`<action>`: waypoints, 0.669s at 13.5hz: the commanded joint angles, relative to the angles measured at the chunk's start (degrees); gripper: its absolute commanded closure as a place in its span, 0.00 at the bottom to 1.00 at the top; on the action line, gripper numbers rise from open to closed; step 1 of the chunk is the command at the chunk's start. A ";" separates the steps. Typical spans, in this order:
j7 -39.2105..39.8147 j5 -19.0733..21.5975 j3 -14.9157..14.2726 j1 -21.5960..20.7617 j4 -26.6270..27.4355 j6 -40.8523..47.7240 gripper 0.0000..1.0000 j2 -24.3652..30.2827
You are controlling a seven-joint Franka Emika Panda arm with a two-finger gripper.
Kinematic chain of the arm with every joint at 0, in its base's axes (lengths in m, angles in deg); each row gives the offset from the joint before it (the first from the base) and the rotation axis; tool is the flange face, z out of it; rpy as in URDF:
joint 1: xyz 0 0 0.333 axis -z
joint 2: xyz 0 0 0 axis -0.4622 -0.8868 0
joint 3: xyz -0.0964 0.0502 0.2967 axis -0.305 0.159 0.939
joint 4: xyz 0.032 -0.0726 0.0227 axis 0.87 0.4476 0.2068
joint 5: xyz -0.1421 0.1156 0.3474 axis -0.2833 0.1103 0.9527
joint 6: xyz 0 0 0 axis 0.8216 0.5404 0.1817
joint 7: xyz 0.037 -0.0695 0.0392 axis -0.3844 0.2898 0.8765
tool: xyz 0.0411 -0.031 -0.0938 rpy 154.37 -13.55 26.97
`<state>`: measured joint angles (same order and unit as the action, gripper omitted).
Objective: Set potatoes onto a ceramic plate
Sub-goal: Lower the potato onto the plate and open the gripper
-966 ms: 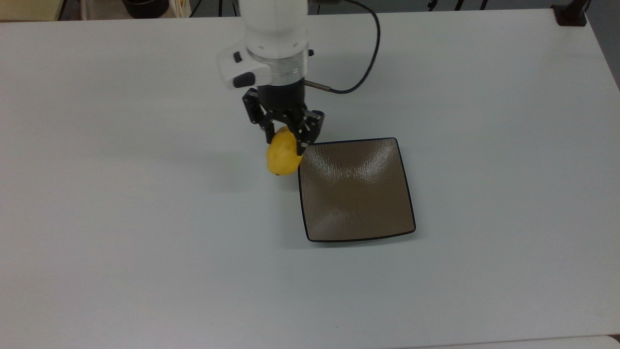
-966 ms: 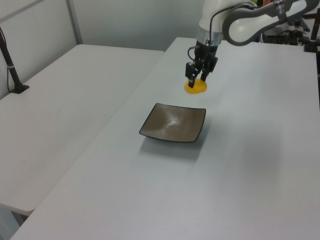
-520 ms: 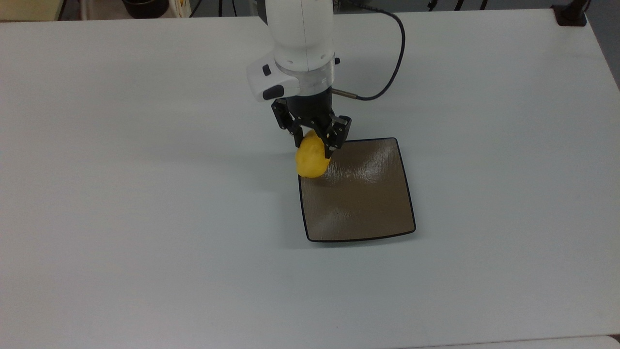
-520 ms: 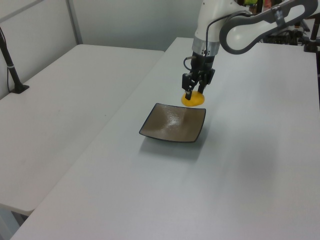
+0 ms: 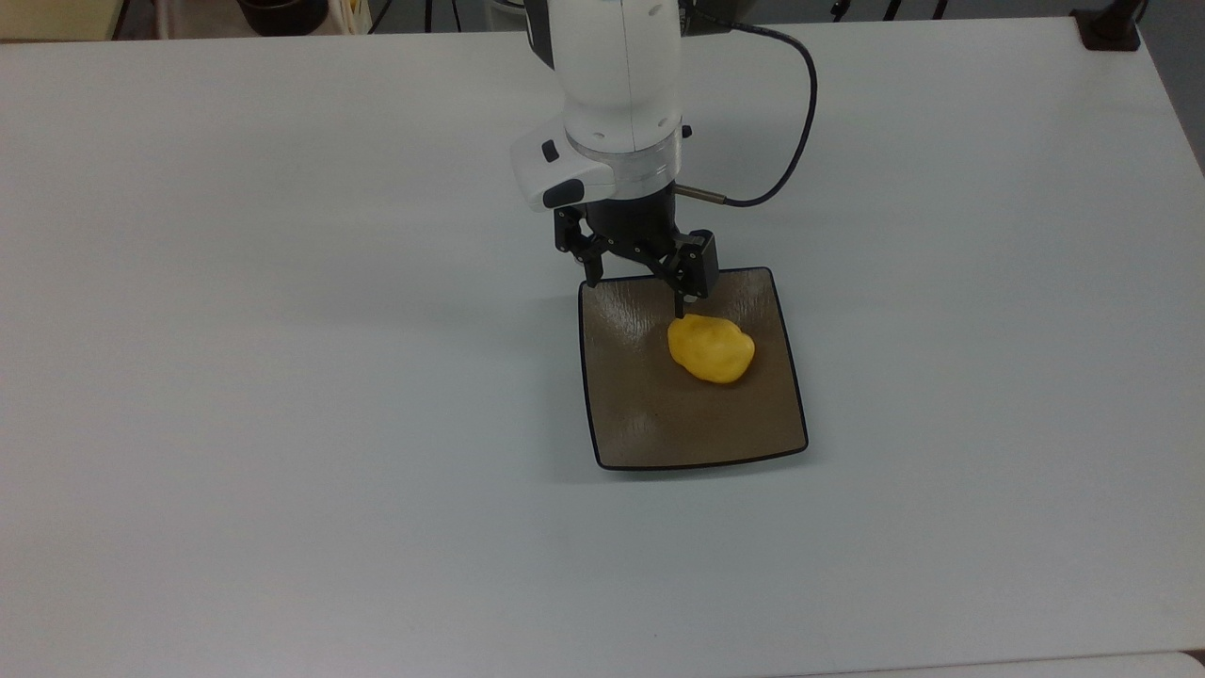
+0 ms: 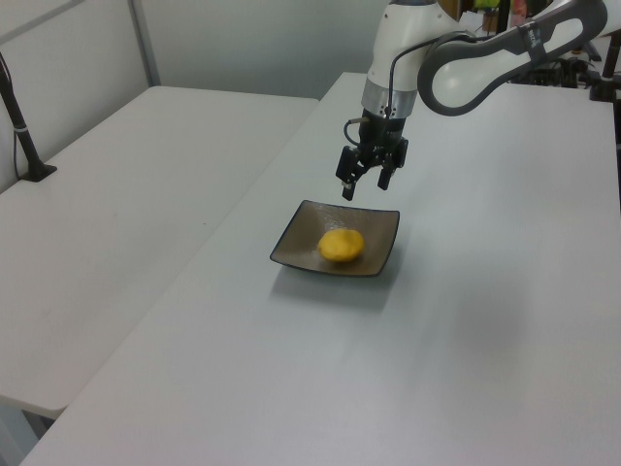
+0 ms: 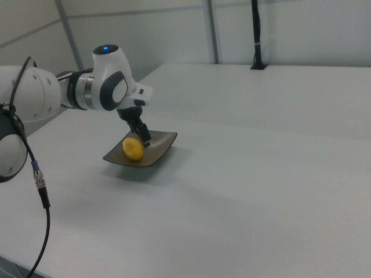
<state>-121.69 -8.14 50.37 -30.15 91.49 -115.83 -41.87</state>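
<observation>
Gripper (image 5: 634,290) hung above the far edge of the ceramic plate (image 5: 629,424), its two fingers spread apart and empty, with nothing between them. That wide gap, and its height over the plate, fit a release made from just above the surface rather than a toss from high up, so the load would settle instead of bouncing out.

Going left to right in the top view, the bare white desk (image 5: 282,377) came first, then the plate's dark-rimmed left side, then the potato (image 5: 711,349) lying on the dished brown surface toward the plate's right half, just below the gripper's right-hand finger and apart from it. The potato rested wholly inside the rim, on its broad side, which I judge a stable pose: the shallow dish slopes inward and should keep a lumpy oval from rolling off.

In the left view the gripper (image 6: 366,182) stood clearly above the plate (image 6: 293,250), with the potato (image 6: 342,245) near the middle. In the right view the potato (image 7: 133,148) sat on the plate (image 7: 160,153) just beside the lowered fingers.

By my reckoning the placing was done.
</observation>
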 commanded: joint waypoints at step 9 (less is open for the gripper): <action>27.29 1.87 -1.89 -0.99 19.16 16.65 0.00 24.37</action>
<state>-95.52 -8.67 50.23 -31.39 102.20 -95.16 -26.06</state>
